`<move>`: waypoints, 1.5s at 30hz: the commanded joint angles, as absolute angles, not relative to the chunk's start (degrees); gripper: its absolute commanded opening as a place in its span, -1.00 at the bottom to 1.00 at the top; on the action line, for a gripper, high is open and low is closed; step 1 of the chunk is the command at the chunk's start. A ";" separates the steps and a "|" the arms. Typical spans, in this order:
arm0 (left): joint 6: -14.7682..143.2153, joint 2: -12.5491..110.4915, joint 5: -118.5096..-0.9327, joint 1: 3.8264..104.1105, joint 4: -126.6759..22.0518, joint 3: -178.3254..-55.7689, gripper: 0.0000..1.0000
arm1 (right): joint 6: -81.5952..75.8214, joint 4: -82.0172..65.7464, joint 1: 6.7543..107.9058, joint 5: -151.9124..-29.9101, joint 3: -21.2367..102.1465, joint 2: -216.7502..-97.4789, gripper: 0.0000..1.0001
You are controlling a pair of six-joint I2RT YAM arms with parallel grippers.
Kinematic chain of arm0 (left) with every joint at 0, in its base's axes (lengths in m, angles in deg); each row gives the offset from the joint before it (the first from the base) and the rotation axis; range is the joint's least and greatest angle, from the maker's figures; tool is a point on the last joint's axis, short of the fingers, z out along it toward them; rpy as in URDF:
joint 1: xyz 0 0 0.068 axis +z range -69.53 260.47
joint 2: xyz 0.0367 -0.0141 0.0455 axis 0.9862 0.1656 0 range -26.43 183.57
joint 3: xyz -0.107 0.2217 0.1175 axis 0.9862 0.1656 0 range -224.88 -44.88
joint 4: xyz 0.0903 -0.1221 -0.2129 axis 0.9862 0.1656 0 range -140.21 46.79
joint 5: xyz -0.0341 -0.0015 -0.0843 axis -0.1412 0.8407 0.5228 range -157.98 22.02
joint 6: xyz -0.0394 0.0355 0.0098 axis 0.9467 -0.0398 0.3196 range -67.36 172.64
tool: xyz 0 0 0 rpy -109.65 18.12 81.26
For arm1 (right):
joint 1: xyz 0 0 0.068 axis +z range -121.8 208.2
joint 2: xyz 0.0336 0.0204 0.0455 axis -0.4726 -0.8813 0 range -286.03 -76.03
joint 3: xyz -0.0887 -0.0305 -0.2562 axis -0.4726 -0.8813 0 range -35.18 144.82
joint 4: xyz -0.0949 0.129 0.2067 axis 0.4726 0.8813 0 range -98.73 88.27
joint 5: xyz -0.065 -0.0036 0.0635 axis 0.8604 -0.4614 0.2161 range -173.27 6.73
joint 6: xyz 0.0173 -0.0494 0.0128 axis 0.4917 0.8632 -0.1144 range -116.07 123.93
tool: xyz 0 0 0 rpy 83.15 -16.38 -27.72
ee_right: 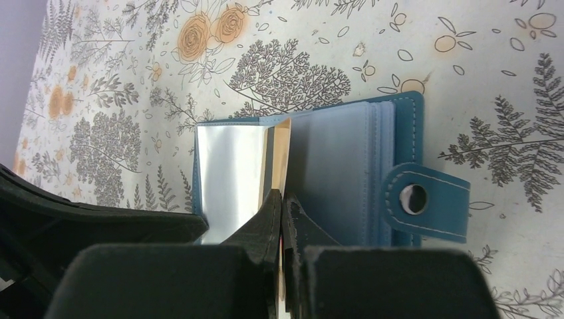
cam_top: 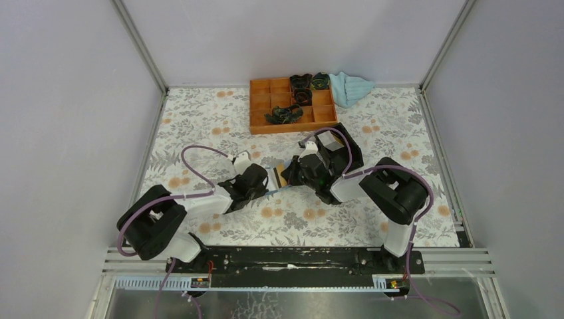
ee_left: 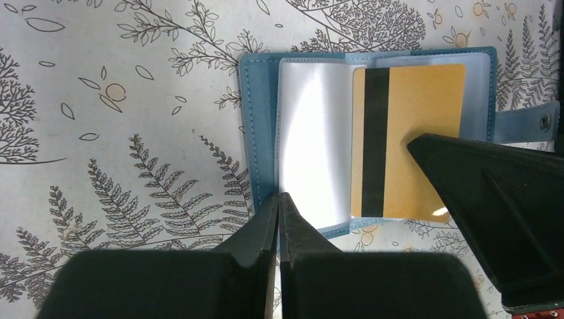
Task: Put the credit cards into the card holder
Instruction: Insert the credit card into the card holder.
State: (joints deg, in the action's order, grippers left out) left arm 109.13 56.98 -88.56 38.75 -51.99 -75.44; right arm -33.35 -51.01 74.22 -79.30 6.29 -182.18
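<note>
Right fingers (ee_right: 263, 222) pinching credit card (ee_left: 419, 133) lengthwise over card holder's (ee_left: 258, 133) middle, left fingers (ee_left: 261, 229) shut.

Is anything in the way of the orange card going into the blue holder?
Nothing visible. The card holder lies open, and the right gripper pinches the orange card against its clear sleeves. The left gripper is shut at the holder's edge.

The card holder (ee_left: 256, 126) is matt and stitched, its plastic sleeves (ee_left: 312, 133) glossy, the credit card (ee_left: 419, 133) smooth.
</note>
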 commanded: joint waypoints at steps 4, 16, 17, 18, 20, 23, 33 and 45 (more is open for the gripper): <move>108.37 63.56 -88.31 39.38 -46.09 -72.83 -0.93 | -25.39 -36.22 75.35 -70.30 5.26 -178.85 -1.00; 108.28 64.13 -88.26 39.38 -46.59 -73.03 -0.94 | -17.42 -29.94 78.94 -62.00 10.00 -178.04 -1.00; 108.27 64.26 -88.21 39.46 -46.66 -73.02 -0.94 | -16.84 -29.51 79.57 -60.78 10.45 -178.21 -1.00; 108.28 64.32 -88.12 39.43 -46.71 -73.02 -0.94 | -16.41 -29.06 80.13 -59.84 11.04 -178.38 -1.00; 108.34 64.48 -88.01 39.40 -46.85 -73.01 -0.94 | -16.24 -28.26 80.83 -58.50 11.91 -178.92 -1.00; 108.35 64.41 -87.86 39.42 -47.11 -72.86 -0.94 | -17.08 -27.68 81.08 -58.16 12.52 -180.06 -1.00; 108.19 64.43 -87.58 39.41 -47.55 -72.56 -0.95 | -24.40 -31.53 80.21 -65.68 10.12 -182.01 -1.00; 108.10 64.36 -87.59 39.40 -47.57 -72.09 -0.95 | -29.85 -35.13 77.34 -72.87 7.51 -182.91 -1.00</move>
State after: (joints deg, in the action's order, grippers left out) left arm 109.50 60.06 -88.82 38.91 -57.10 -75.88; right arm -28.89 -42.29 77.26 -68.64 9.86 -179.76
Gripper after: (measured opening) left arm 0.034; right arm 0.014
